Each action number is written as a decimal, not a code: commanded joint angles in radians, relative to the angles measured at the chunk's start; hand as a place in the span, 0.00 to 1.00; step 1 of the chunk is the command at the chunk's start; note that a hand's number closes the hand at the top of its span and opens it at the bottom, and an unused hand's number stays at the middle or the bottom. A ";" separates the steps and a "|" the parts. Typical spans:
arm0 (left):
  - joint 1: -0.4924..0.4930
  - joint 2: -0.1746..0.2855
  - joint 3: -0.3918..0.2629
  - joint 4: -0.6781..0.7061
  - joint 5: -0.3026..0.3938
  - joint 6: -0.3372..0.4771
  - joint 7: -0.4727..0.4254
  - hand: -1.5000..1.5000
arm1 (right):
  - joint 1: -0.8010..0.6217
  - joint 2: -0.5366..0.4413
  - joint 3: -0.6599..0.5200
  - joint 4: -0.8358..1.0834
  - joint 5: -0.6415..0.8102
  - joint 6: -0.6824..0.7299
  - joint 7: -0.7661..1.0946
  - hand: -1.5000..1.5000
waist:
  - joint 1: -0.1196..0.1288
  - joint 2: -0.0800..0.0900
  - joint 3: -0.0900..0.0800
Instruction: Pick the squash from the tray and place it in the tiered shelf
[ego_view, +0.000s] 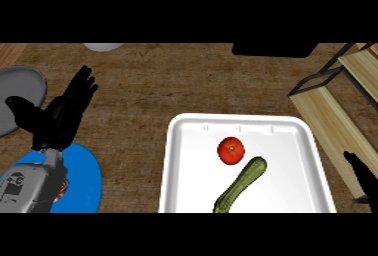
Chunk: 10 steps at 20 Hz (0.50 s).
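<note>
On the tray lies the squash (244, 182), just beside a tomato (231, 150). Beyond the tray's left edge the left hand (60, 116) rests open, fingers straight, holding nothing; the right hand (359, 175) barely shows, grip unreadable.

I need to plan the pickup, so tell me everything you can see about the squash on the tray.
The squash is a long, slim, slightly curved vegetable with mottled green skin, paler at its upper end. It lies flat and diagonal on the white tray, upper end toward the far right, lower end cut off by the view's bottom edge. A red tomato sits close by its upper end, seemingly apart. Nothing else touches it.
</note>
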 joint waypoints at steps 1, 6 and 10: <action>0.006 -0.027 -0.030 0.000 -0.015 0.001 -0.006 0.50 | -0.177 0.051 0.080 0.032 0.063 0.103 0.274 0.00 | 0.026 0.000 0.004; -0.016 -0.016 -0.002 0.008 0.003 -0.004 0.003 0.50 | -0.215 0.118 0.189 0.101 0.096 0.195 0.379 0.00 | 0.018 -0.004 0.002; -0.020 -0.014 -0.005 0.014 -0.009 -0.002 0.004 0.50 | -0.265 0.174 0.230 0.155 0.127 0.261 0.421 0.00 | 0.008 -0.007 0.003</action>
